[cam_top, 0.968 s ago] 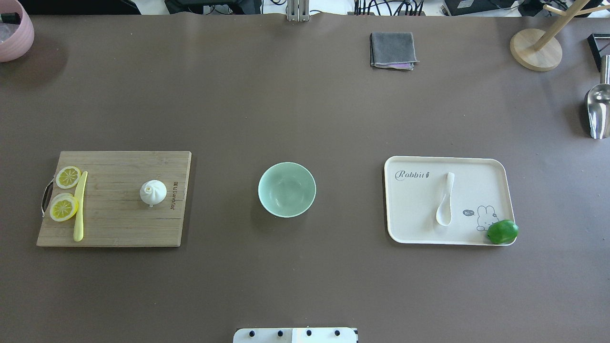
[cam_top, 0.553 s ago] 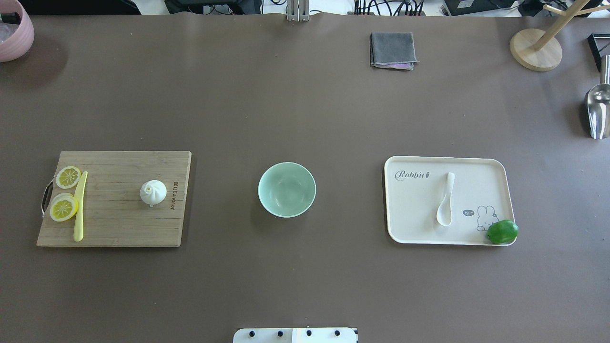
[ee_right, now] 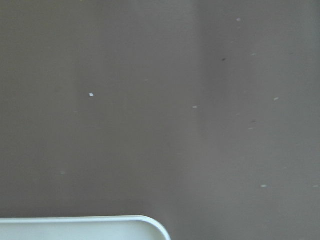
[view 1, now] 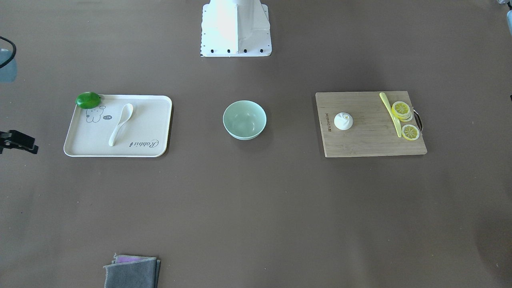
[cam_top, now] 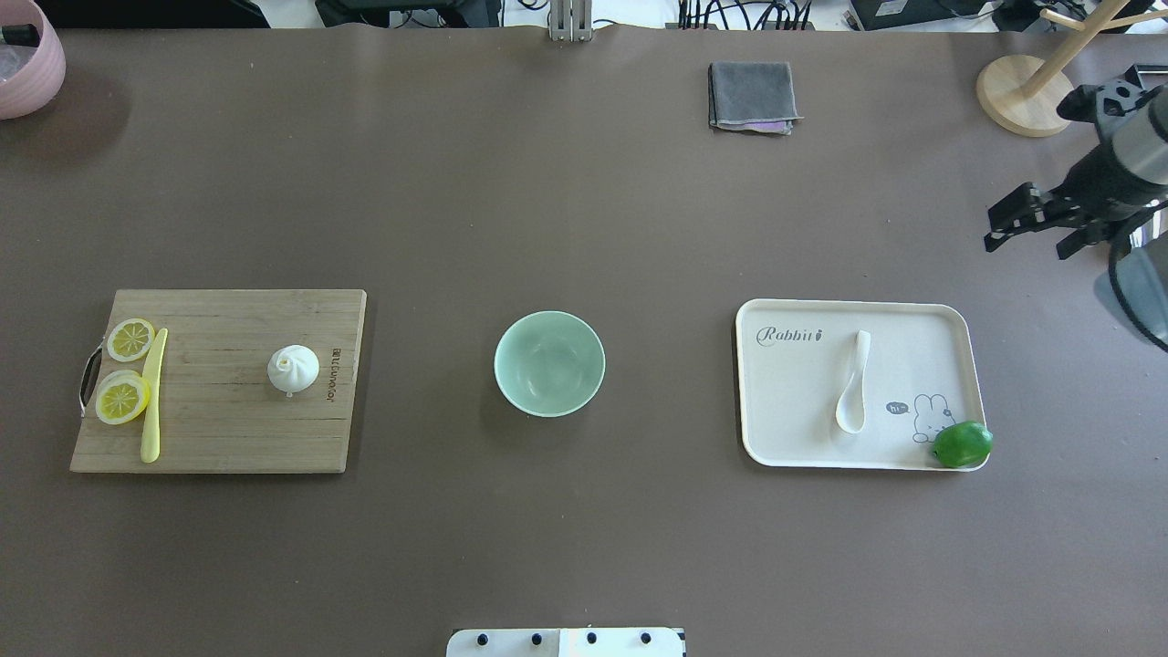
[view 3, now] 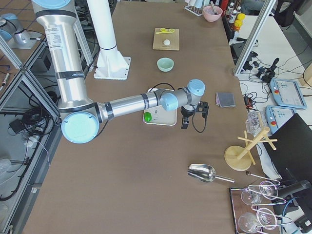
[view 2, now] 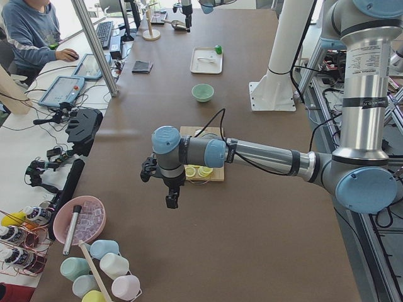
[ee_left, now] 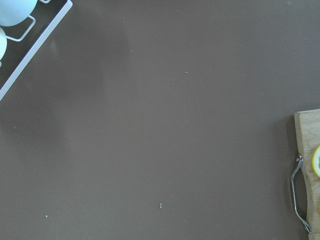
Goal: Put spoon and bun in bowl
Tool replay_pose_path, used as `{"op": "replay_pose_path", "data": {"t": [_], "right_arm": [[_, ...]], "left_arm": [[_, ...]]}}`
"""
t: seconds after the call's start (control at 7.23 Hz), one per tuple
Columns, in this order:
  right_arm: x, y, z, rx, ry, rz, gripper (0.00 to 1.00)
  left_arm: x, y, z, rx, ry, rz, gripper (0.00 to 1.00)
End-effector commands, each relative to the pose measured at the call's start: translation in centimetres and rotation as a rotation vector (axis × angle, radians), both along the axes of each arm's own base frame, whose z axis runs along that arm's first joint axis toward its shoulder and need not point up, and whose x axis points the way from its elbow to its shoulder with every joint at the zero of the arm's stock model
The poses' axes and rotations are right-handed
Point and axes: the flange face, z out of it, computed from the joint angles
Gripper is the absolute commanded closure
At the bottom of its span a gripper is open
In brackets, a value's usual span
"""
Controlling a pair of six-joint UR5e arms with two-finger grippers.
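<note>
Barely begun, judging by the layout: neither of the two transfers made, both left to do.

Nearest row first, left to right. At near left, a wooden cutting board, with the bun upright on its right part, well apart from the lemon slices and the yellow-green plastic knife along the left edge. At centre, the mint-green bowl, empty, with bare table on either side. At near right, a cream rabbit-print tray, with the spoon lying flat in the middle, scoop toward the robot, handle pointing away. At the tray's near right corner, a green lime-like fruit, near the spoon but not touching.

Further out, the right gripper: hovering over bare table beyond the tray's far right corner, fingers parted, nothing between them, well apart from the spoon. Borne out by its wrist camera: only tabletop and one rounded tray corner. Then the left gripper: over bare table off the cutting board's left end, holding nothing, but seen only from the table's end, so no telling how far open.

Farthest back: a folded grey cloth, a wooden stand at far right, a pink bowl at far left, none of it part of the job.

Remaining, as a judgement: reaching and gripping the spoon, carrying it left to the bowl, releasing. Likewise for the bun, carried right.
</note>
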Motion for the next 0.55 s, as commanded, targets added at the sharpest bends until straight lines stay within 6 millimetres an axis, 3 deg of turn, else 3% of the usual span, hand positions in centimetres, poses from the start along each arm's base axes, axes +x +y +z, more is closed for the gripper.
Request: {"op": "replay_pose_path", "data": {"t": [0.0,0.14,0.41], "right_arm": [[-13.8,3.7,-5.4,-0.087,0.024,0.142,0.00],[-15.3,4.6,-5.3,-0.118,0.028,0.149,0.00],[-15.4,5.0,-5.3,-0.157,0.018,0.146,0.02]], "left_arm": [[0.0,0.1,0.9,-0.024,-0.002,-0.002,0.02],[0.0,0.0,1.3,-0.032,-0.001,-0.002,0.02],[0.1,-0.1,1.2,-0.029,-0.002,-0.001,0.02]]}}
